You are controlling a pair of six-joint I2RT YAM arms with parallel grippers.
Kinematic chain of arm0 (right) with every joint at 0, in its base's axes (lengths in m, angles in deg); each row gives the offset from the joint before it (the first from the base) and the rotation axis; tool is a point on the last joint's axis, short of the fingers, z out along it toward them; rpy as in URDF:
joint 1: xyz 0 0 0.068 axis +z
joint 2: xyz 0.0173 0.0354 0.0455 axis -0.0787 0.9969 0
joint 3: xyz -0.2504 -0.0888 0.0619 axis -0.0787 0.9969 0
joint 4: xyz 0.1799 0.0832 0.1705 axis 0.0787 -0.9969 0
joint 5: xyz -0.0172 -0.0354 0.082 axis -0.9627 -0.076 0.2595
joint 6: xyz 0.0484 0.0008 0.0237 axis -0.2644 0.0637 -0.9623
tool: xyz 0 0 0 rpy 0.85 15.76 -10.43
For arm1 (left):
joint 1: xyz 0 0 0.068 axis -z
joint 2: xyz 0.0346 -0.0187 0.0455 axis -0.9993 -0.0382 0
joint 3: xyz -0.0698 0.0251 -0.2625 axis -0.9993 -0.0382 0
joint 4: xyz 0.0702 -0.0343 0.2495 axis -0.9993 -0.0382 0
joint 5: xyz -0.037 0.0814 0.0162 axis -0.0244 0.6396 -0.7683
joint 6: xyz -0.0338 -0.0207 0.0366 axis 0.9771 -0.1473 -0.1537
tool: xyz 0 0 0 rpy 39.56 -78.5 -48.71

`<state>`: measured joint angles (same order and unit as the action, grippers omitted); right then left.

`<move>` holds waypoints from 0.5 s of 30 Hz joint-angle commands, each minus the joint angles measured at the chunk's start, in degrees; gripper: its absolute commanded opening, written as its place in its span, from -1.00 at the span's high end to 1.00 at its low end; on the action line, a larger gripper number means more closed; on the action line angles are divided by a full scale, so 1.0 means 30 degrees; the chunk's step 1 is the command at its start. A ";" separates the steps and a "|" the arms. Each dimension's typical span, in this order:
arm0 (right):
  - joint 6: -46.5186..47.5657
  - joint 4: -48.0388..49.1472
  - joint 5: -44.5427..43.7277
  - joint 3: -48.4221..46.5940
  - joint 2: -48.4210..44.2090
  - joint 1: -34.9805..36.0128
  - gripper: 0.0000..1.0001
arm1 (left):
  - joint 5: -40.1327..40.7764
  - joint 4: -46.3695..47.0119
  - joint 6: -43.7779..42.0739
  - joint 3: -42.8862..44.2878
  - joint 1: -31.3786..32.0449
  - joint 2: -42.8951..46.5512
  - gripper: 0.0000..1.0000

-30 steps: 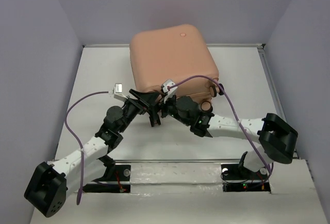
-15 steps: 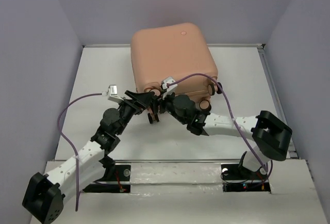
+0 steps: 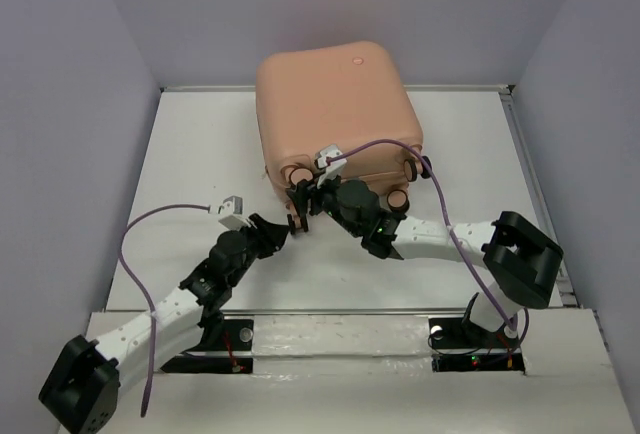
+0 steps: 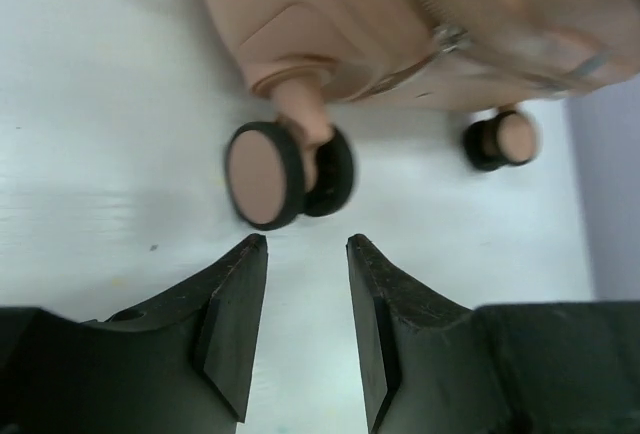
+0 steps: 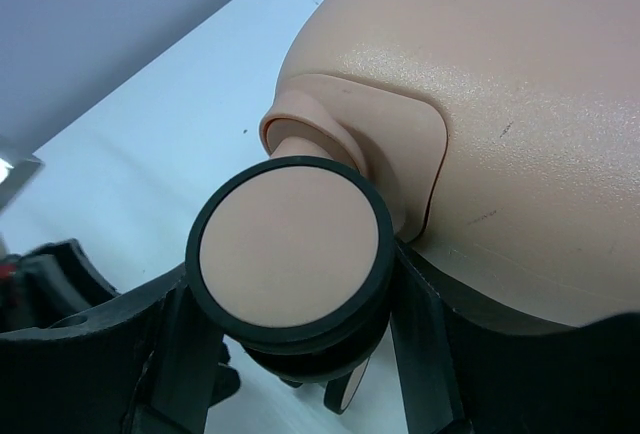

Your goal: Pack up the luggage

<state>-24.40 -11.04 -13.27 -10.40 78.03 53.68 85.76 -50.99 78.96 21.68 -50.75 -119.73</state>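
One pink luggage (image 3: 335,104), right jaws clamping caster (image 5: 290,254)

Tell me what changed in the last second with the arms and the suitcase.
The left gripper backed away from the luggage toward its base, open and empty. The right gripper closed around a caster wheel, and the luggage kept its place.

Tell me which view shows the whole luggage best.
Top external: nearly the whole luggage shows, closed. Left wrist shows only its bottom edge and two wheels; right wrist only one corner and a wheel.
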 commanded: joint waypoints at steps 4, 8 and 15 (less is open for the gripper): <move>-0.0511 0.3369 -0.0205 -0.1671 -0.0677 -0.0472 0.86 | 0.0737 0.6633 -0.3836 0.1871 0.0098 -0.6411 0.04; -0.0658 0.3106 0.0059 -0.1526 -0.0794 -0.0472 0.86 | 0.0856 0.8367 -0.4804 0.2722 0.0098 -0.8260 -0.01; -0.0834 0.3164 0.0206 -0.1291 -0.0824 -0.0472 0.86 | 0.1411 0.9599 -0.5859 0.2899 0.0098 -0.8701 -0.06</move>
<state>-25.41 -11.15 -11.61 -10.47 78.03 53.24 86.83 -29.53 65.93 28.74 -50.75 -145.83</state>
